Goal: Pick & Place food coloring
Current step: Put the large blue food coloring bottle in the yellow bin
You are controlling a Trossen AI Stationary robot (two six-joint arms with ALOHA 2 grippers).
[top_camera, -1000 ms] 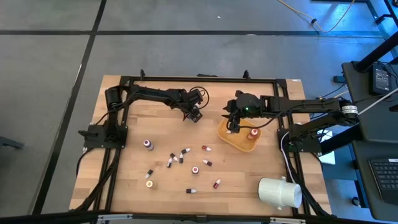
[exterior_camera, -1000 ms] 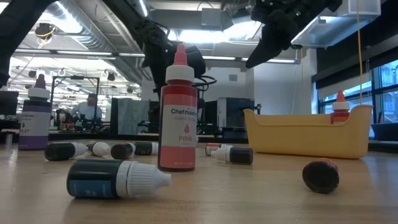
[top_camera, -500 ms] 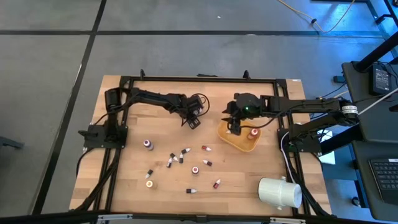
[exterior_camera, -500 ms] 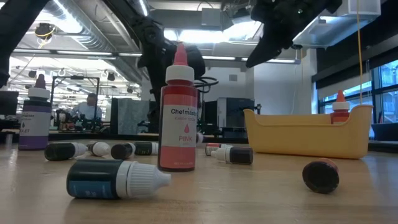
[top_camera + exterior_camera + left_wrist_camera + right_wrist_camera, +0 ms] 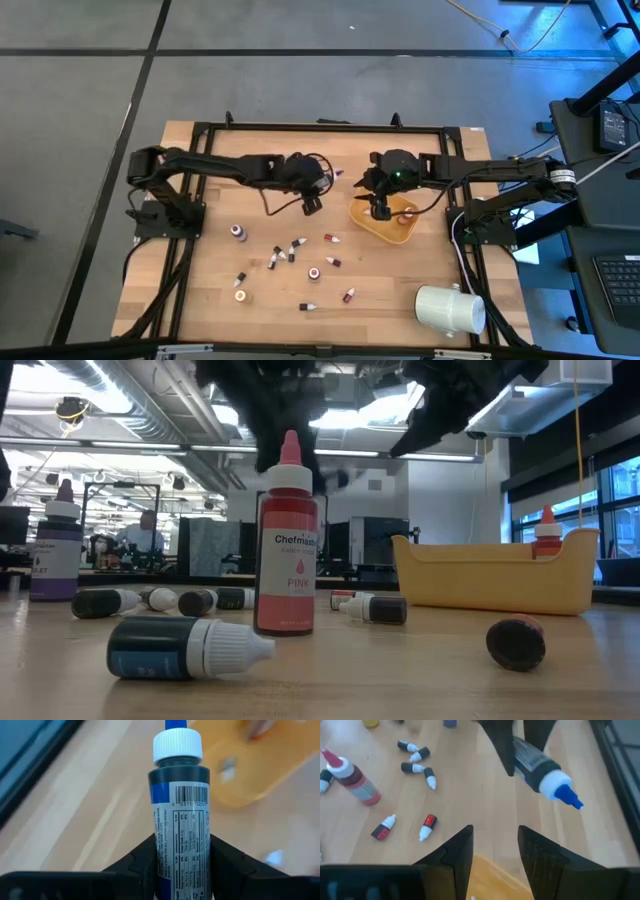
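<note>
My left gripper (image 5: 320, 182) hangs above the far middle of the table, shut on a dark food coloring bottle (image 5: 180, 815) with a white cap and blue tip. That tip points toward the yellow bowl (image 5: 388, 228). My right gripper (image 5: 495, 850) is open above the bowl's far left part, with nothing between its fingers. An orange-capped bottle (image 5: 407, 213) stands in the bowl. Several small food coloring bottles (image 5: 298, 245) lie on the boards nearer the front. A pink bottle (image 5: 288, 550) and a purple bottle (image 5: 55, 550) stand upright among them. My left gripper pinches the dark bottle's labelled body (image 5: 180, 857) between its two fingers (image 5: 142, 865), below the cap. The fingers slant down from the table's left and lie along the bottle. The bottle is lifted clear of the table, its blue tip (image 5: 570, 797) sticking out past the fingertips.
A big white cylinder (image 5: 450, 308) lies at the near right corner. A black frame (image 5: 320, 128) runs around the wooden table top. Bare boards show between the loose bottles and the bowl.
My left gripper has shut on the dark bottle at the far middle of the table. It has risen with it and swung a little toward the bowl, and the bottle is now lifted clear of the boards. The loose bottles and the bowl have stayed in place.
</note>
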